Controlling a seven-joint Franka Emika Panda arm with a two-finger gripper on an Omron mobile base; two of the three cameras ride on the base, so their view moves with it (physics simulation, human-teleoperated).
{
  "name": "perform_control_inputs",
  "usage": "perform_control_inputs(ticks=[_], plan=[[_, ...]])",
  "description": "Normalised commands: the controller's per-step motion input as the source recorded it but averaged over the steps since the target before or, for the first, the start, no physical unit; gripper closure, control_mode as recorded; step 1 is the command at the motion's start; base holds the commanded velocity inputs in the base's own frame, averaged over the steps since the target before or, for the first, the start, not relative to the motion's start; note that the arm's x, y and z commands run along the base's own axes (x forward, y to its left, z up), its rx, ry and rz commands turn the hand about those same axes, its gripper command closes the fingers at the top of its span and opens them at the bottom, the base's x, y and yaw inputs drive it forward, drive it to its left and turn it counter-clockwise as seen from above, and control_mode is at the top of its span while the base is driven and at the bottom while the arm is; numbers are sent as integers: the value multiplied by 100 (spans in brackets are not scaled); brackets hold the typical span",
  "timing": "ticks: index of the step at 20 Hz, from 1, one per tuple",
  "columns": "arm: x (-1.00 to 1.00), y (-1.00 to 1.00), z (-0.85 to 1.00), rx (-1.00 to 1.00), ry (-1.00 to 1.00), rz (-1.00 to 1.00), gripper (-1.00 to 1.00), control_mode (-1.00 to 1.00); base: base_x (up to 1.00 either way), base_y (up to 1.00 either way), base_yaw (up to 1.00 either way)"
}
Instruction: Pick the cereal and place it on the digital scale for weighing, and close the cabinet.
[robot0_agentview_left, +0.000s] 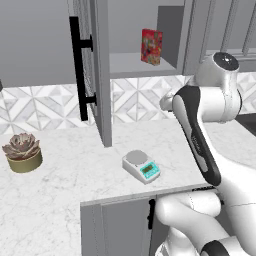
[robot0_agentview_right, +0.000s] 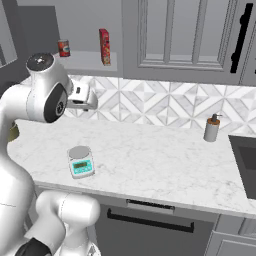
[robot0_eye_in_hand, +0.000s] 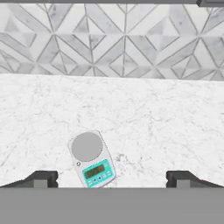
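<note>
Hand view: tool (robot0_eye_in_hand: 111, 179) spread wide, empty, above digital scale (robot0_eye_in_hand: 92, 159) on counter (robot0_eye_in_hand: 166, 118). Cereal (robot0_agentview_left: 151, 46) upright on shelf inside open cabinet (robot0_agentview_left: 100, 75). Looks light, stiff cardboard, easily tipped; pinch thin faces mid-height.

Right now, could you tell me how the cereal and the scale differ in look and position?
The cereal is a red box standing upright; the scale is white, low and flat, with a round grey plate and teal display. The cereal sits on the shelf of the open cabinet; the scale lies below on the counter. Both are small and rectangular, and neither is touched by the arm.
</note>
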Motion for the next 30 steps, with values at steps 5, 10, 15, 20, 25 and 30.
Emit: perform_control_inputs(ticks=[5,10,15,20,25,30], plan=[[0,0,39,0,-28,0,-100,-100,0,0,0],[0,0,45,0,-23,0,-100,-100,0,0,0],[1,0,47,0,-19,0,-100,-100,0,0,0],[6,-1,64,0,-1,0,-100,-100,0,0,0],[33,-2,26,0,0,0,-100,-100,0,0,0],[18,-3,32,0,0,-2,-100,-100,0,0,0]])
